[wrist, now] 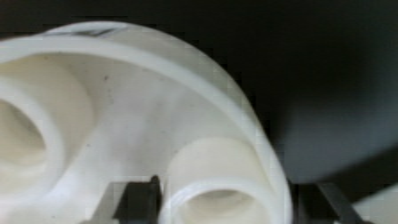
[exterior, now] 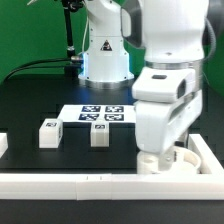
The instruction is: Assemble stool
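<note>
The white round stool seat [exterior: 181, 159] lies on the black table in the corner at the exterior view's right, against the white rails. My gripper [exterior: 158, 158] is down on it from above. In the wrist view the seat [wrist: 143, 105] fills the left and lower part of the picture, with a round socket [wrist: 224, 203] between my fingers. My gripper [wrist: 228, 207] straddles that part of the rim, its dark pads [wrist: 153, 198] against both sides. Two short white legs with tags stand apart on the table, one [exterior: 48, 133] at the exterior view's left, one [exterior: 99, 136] in the middle.
The marker board [exterior: 100, 114] lies flat behind the legs. A long white rail [exterior: 90, 183] runs along the front edge and another [exterior: 207, 152] along the exterior view's right. The arm's base [exterior: 105, 55] stands at the back.
</note>
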Robot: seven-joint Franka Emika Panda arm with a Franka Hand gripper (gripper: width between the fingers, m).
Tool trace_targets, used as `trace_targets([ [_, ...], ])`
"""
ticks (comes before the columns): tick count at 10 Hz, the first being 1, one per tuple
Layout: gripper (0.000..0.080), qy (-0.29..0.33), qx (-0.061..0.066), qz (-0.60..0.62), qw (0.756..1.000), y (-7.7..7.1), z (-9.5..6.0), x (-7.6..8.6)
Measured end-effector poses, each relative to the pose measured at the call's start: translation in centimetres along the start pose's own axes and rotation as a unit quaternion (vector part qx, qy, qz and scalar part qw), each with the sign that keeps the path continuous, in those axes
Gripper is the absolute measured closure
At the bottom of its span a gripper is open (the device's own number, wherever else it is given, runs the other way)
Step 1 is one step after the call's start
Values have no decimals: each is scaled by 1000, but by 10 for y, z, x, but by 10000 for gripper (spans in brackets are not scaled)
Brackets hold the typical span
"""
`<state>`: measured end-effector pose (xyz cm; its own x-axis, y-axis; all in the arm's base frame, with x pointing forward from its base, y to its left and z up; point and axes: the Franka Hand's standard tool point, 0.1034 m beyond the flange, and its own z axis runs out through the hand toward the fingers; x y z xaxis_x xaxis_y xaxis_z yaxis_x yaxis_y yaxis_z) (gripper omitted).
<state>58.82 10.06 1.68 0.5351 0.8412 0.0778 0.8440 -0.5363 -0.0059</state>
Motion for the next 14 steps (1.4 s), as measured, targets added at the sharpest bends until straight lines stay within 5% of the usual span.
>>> trace_targets([
  [4,482,-1,-1,13,1000,-2,0,8],
  [5,384,-1,-1,13,1000,-2,1,8],
  [6,384,-1,-1,13,1000,-1,1,7],
  [7,221,-2,-2,14,1000,0,1,6],
  [8,164,-2,-2,14,1000,0,1,5],
  [14,151,-2,-2,15,1000,0,1,5],
])
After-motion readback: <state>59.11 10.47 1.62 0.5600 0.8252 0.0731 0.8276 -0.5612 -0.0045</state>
